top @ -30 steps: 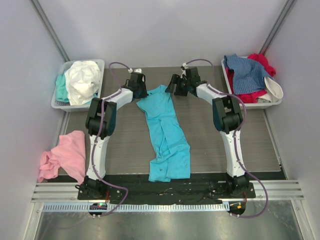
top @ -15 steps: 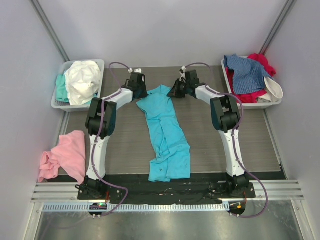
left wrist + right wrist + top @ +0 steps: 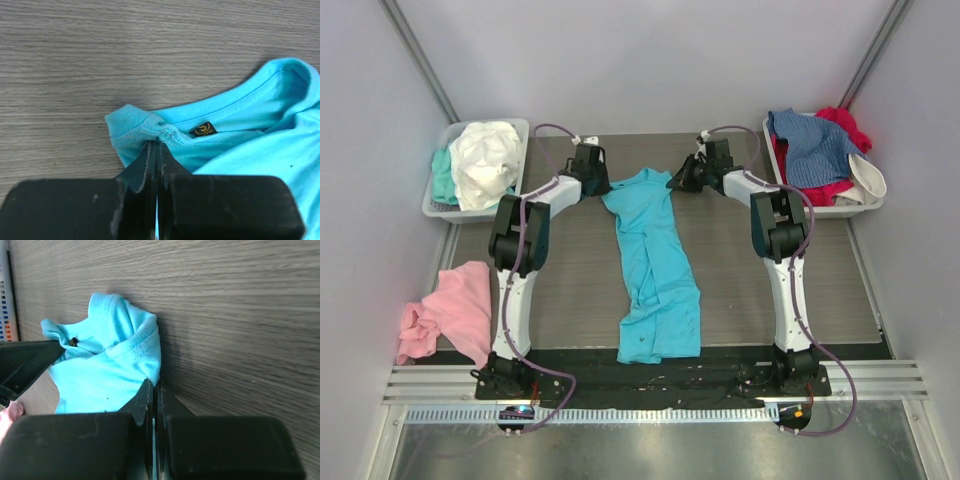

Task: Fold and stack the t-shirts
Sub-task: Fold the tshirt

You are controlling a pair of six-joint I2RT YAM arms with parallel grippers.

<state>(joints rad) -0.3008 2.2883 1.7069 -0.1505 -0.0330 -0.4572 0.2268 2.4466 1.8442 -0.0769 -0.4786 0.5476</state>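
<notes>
A turquoise t-shirt [image 3: 655, 262] lies lengthwise down the middle of the table, neck end at the far side. My left gripper [image 3: 603, 188] is shut on the left side of its ribbed neckband [image 3: 131, 127], the label [image 3: 202, 129] just to the right of the jaws. My right gripper [image 3: 673, 184] is shut on a bunched fold at the shirt's right shoulder [image 3: 127, 347]. In both wrist views a sliver of turquoise cloth shows between the closed jaws. The two grippers [image 3: 158, 144] [image 3: 154, 384] hold the neck end stretched between them, low over the table.
A pink t-shirt [image 3: 450, 310] lies crumpled at the table's left edge. The left grey tray [image 3: 516, 128] holds white [image 3: 485, 160] and mint [image 3: 441, 176] shirts. The right tray [image 3: 865, 207] holds blue [image 3: 812, 146] and red [image 3: 842, 190] ones.
My right gripper has shut on the shirt's right shoulder and drawn it to the right. The left gripper has shifted slightly left and farther away, and the neck end is now spread wider.
</notes>
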